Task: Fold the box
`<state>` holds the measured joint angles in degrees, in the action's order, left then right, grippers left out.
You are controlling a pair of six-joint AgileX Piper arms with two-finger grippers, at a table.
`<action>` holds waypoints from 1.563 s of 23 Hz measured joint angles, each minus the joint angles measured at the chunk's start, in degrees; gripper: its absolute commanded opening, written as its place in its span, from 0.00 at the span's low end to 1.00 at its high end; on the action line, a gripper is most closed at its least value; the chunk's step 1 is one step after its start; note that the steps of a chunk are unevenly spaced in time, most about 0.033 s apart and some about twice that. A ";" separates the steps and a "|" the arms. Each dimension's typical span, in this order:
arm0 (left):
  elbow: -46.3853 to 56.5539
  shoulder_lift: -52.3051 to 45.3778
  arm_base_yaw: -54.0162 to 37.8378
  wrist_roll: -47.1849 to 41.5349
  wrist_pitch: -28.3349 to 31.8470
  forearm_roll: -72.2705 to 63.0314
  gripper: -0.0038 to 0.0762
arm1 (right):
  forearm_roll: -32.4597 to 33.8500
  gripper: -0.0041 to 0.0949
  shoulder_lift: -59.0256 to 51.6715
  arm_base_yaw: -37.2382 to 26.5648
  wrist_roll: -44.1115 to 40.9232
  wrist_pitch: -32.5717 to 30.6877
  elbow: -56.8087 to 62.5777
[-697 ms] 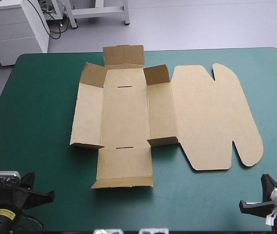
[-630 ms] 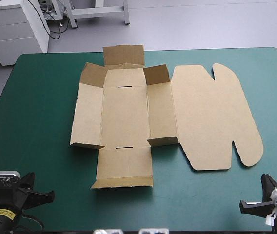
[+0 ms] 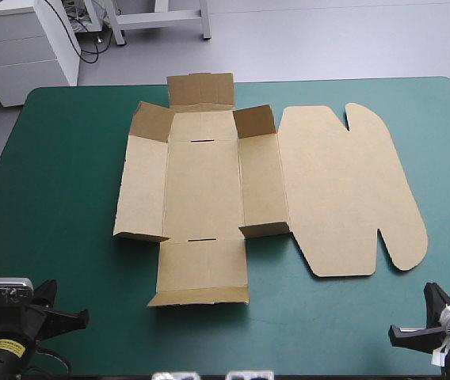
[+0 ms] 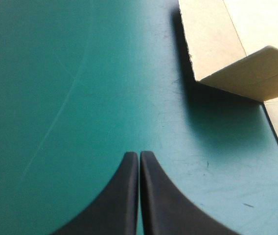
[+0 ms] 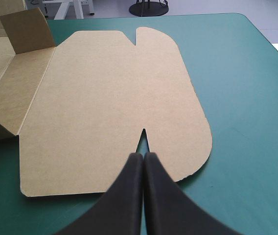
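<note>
The brown box (image 3: 209, 182) lies spread out in the middle of the teal-green table, its small corner flaps a little raised and its wide lid panel (image 3: 352, 190) flat toward the right. At the near left corner rests my left gripper (image 4: 139, 159), shut and empty, the box's near left corner flap (image 4: 246, 73) ahead of it and to one side. My right gripper (image 5: 143, 159) is shut at the near right corner, with nothing in it, and points at the lid's (image 5: 114, 103) near edge. In the high view both grippers sit at the table's near edge.
Bare teal-green cover (image 3: 66, 198) runs around the box except at the far flap, widest at the left and along the near edge. A white cabinet (image 3: 19, 47) stands beyond the far left corner.
</note>
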<state>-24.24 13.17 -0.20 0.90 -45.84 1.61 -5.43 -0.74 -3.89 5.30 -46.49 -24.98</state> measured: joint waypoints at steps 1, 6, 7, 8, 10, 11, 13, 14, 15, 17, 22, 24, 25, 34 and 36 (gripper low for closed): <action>-0.07 0.00 0.00 0.00 0.00 0.00 0.04 | 0.00 0.03 0.00 0.00 0.00 0.00 0.00; -7.55 5.36 0.00 0.00 -0.24 0.00 0.04 | 0.00 0.03 0.00 0.00 0.00 0.00 0.00; -11.18 8.99 0.00 0.00 -0.38 0.00 0.04 | 0.00 0.03 0.00 0.00 0.00 0.07 0.00; -12.72 11.04 0.00 0.00 -0.45 0.00 0.04 | 0.00 0.03 0.00 0.00 0.00 0.15 0.00; -19.14 18.89 0.00 0.00 -0.50 0.00 0.04 | 0.00 0.03 0.00 0.00 0.00 0.24 0.00; -20.87 21.31 0.00 0.00 -0.50 0.00 0.04 | 0.00 0.03 0.00 0.00 0.00 0.24 0.00; -24.07 25.88 0.00 0.06 -1.12 -0.07 0.05 | 0.00 0.03 0.00 0.00 0.00 0.24 0.00; -25.53 28.50 0.00 0.41 -1.59 -0.35 0.06 | 0.00 0.03 0.00 0.00 0.00 0.29 0.00; -26.60 30.58 0.00 1.28 -1.99 -0.91 0.07 | 0.00 0.03 0.00 0.00 0.00 0.29 0.00; -28.94 35.83 0.00 4.19 -2.93 -3.72 0.07 | 0.00 0.03 0.00 0.00 0.00 0.35 0.00; -33.78 47.96 -0.04 11.55 -3.99 -13.48 0.07 | 0.00 0.03 0.00 0.00 0.00 0.35 0.00; -36.14 52.37 -0.06 13.29 -3.99 -16.27 0.07 | 0.00 0.03 0.00 0.00 0.00 0.39 0.00; -37.18 54.49 -0.06 13.81 -4.12 -17.17 0.07 | 0.00 0.03 0.00 0.00 0.00 0.39 0.00; -51.75 77.32 -11.83 23.34 -20.87 -32.66 0.07 | 0.00 0.03 0.00 0.00 0.00 0.39 0.00; -52.20 80.18 -16.83 25.06 -23.06 -38.49 0.07 | 0.00 0.03 0.00 0.00 0.00 0.39 0.00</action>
<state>-76.44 93.35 -17.04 25.96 -68.90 -36.88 -5.43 -0.74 -3.89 5.30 -46.10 -24.98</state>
